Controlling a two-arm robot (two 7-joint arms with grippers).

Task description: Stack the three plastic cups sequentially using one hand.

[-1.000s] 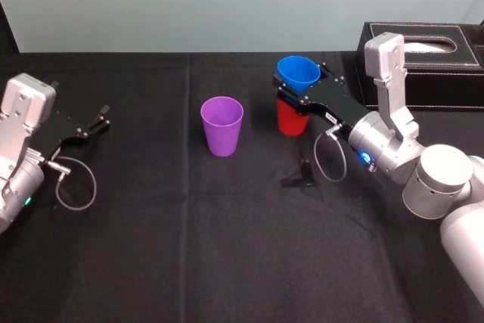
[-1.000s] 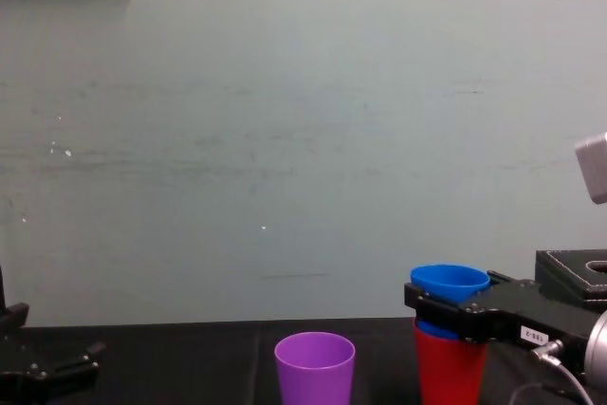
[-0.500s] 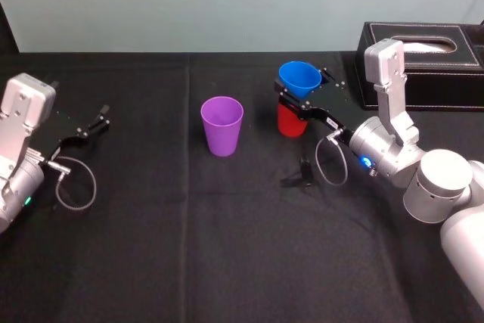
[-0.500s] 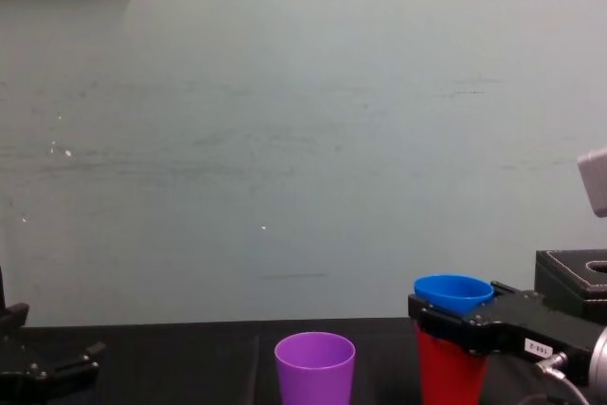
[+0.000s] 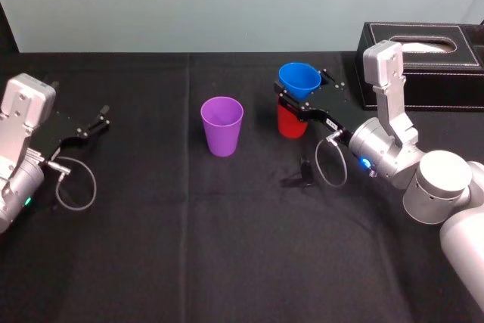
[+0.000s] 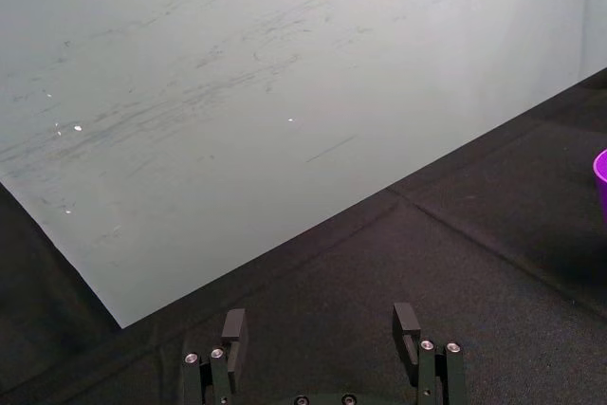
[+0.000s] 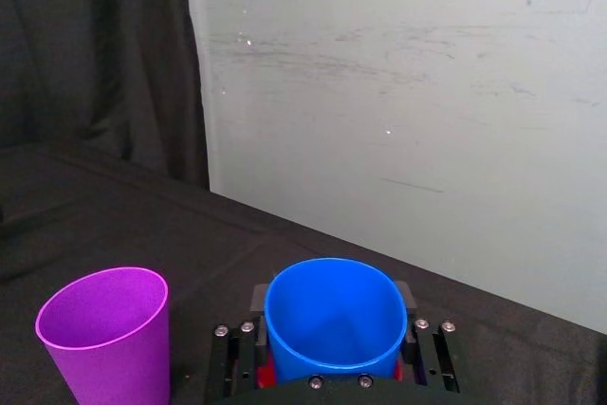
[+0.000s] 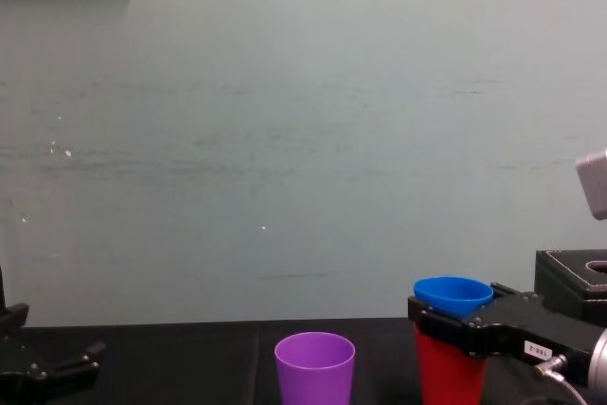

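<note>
table: black cloth, bearing all three cups.
black box: far right, behind the right arm; judged clear of the work.
right gripper: jaws clamped on the blue cup; step in hand, seating it.
left gripper: parked at left, jaws apart.
red cup: upright, blue cup sunk partway inside.
purple cup: alone, left of the pair; next, probably let go and fetch it, with nothing between.
</note>
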